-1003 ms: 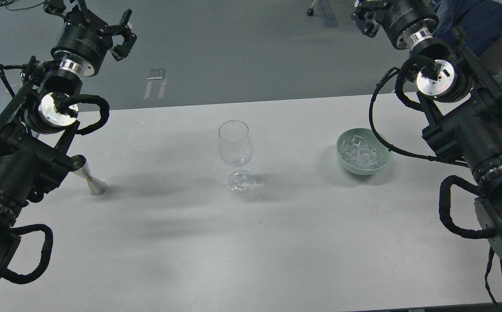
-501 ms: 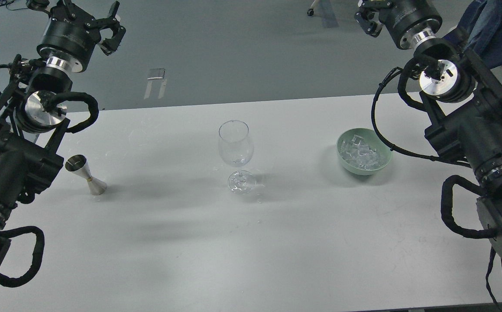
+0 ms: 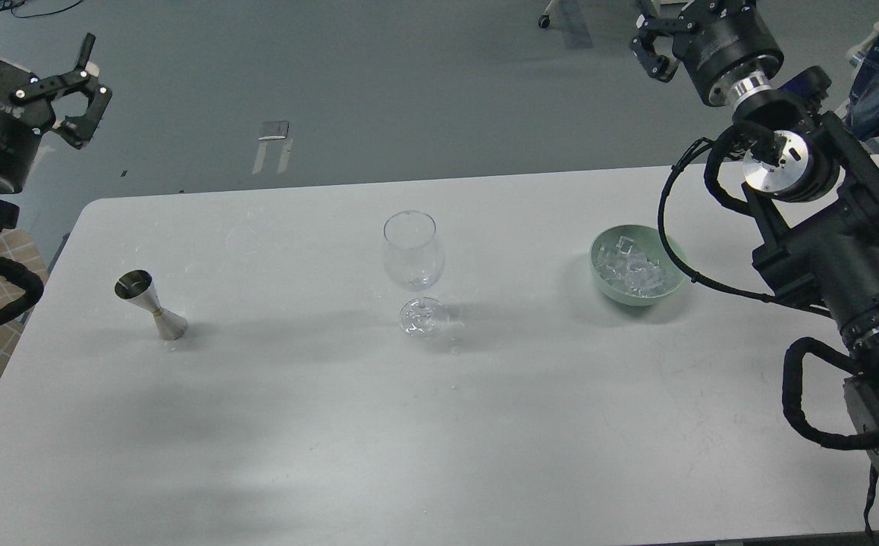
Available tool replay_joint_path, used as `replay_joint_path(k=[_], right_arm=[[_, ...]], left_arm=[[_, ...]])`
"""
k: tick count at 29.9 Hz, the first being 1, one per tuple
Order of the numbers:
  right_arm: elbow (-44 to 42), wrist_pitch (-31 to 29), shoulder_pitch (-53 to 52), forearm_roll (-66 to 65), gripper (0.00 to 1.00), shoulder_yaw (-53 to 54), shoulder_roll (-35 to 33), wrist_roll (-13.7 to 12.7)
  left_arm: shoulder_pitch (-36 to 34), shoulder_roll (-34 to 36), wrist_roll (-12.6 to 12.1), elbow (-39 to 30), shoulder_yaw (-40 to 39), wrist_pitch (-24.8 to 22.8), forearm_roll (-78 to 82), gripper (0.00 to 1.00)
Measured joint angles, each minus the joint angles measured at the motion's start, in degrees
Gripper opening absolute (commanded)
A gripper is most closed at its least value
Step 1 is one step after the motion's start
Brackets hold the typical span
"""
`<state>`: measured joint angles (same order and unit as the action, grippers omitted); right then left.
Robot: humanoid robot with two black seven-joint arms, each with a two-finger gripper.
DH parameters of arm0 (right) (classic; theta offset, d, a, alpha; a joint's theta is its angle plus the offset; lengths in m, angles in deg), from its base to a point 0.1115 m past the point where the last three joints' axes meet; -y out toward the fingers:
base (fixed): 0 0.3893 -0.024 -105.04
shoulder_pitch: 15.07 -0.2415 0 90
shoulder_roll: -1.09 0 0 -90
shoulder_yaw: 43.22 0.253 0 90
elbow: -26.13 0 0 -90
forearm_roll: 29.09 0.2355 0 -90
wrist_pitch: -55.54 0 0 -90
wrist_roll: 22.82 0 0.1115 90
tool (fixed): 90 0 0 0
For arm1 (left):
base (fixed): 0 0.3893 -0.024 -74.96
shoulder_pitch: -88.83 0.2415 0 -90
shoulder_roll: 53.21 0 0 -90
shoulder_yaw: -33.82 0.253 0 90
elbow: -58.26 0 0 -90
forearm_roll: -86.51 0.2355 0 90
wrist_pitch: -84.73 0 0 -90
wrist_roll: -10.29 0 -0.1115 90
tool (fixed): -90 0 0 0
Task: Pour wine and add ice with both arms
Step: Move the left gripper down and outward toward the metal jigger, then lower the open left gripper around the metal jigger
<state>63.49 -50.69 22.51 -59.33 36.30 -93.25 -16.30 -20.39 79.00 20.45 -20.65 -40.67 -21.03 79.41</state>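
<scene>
Table (image 3: 333,425): ice (image 3: 632,273) heaped, directionless.

White lettering on the black housing of the left gripper (image 3: 45,80), far left, reads "ROBOTIQ", seen at a tilt. No other text, label, number or sign is legible on anything else in view.

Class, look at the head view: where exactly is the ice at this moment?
The ice lies in the green bowl on the table's right side, right of the wine glass and near the right arm.
</scene>
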Motion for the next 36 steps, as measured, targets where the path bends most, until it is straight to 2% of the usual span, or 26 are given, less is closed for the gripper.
replay_joint_path(k=[4, 8, 15, 21, 27, 36], right_arm=[[0.09, 0.26, 0.24, 0.00, 1.00, 0.10, 0.04, -0.03], [0.18, 0.30, 0.78, 0.00, 1.00, 0.26, 0.04, -0.03], [0.19, 0.24, 0.91, 0.01, 1.00, 0.33, -0.08, -0.03], [0.21, 0.24, 1.47, 0.03, 1.00, 0.38, -0.16, 0.01], [0.43, -0.08, 1.61, 0.08, 1.00, 0.38, -0.20, 0.06], [0.51, -0.12, 2.06, 0.10, 1.00, 0.38, -0.25, 0.07]], left_arm=[[13.98, 0.52, -0.49, -8.67, -10.18, -0.35, -0.26, 0.98], [24.46, 0.09, -0.85, -13.42, -17.07, -0.50, -0.51, 0.98], [38.06, -3.18, -1.27, -16.83, -22.08, -0.54, -7.94, 0.98], [43.05, -7.64, -1.28, -19.96, -23.62, -0.48, -9.21, 0.98], [44.83, -10.51, -1.29, -20.30, -23.94, -0.43, -9.24, 0.98], [48.34, -13.84, 0.38, -22.21, -24.91, 0.74, -9.05, 0.98]])
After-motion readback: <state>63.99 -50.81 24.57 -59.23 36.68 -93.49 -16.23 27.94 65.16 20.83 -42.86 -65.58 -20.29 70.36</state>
